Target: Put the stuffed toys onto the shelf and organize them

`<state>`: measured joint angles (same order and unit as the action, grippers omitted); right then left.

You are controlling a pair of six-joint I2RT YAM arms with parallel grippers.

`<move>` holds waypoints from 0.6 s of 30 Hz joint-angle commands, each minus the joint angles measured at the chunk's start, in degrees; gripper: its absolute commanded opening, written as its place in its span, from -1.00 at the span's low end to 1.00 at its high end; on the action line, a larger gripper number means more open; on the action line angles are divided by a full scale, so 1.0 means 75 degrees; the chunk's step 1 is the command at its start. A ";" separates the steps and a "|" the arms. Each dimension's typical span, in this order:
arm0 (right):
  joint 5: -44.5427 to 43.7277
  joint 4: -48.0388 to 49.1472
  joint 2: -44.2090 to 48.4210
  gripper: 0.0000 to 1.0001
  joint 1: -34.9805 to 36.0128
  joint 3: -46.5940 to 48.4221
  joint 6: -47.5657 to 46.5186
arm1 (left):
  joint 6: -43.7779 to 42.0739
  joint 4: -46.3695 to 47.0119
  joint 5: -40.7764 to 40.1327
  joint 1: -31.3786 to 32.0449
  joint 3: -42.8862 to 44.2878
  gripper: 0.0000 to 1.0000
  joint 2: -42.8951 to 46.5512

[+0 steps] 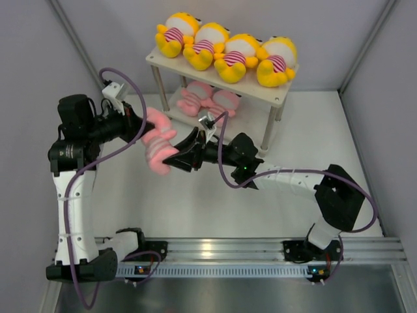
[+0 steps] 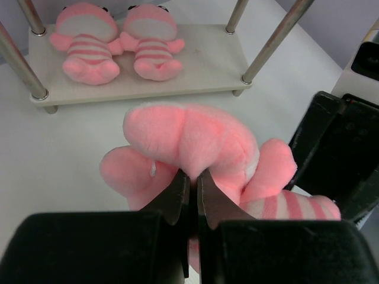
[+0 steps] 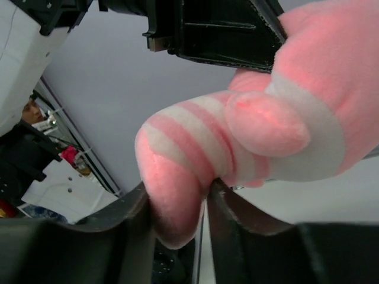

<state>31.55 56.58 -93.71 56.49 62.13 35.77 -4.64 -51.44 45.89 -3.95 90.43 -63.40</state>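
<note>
- Pink plush banded in white: one stuffed toy (image 1: 158, 147) (image 2: 195, 142) (image 3: 249, 130) hangs in the air above the table (image 1: 195, 208), a little in front of the shelf (image 1: 279, 95), with an arm on each end of it.
- The left gripper (image 1: 147, 122) (image 2: 190, 177) is clenched on a fold of the toy's upper part. Its two dark fingers are nearly together, with only a pinch of pink fabric between them.
- The right gripper (image 1: 176, 156) (image 3: 177, 204) grasps the lower end, with a rounded pink foot wedged between its fingers below the striped belly.
- On the shelf's top board, four yellow toys (image 1: 225, 49) lie side by side in a row and fill its width.
- On the lower board (image 2: 201, 65), two pink toys (image 1: 210, 101) (image 2: 118, 44) lie touching each other at the left end, and the right part of that board is bare.
</note>
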 commanded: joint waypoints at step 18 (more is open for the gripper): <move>-0.3332 -0.9743 0.1760 -1.00 -0.0114 0.1793 -0.7966 | -0.0576 0.0132 -0.3268 0.0034 -0.0913 0.54 0.0156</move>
<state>17.65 4.78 -84.64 55.70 70.54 -4.93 -7.75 -50.48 31.70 -3.86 84.73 -62.26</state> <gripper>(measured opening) 0.051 0.766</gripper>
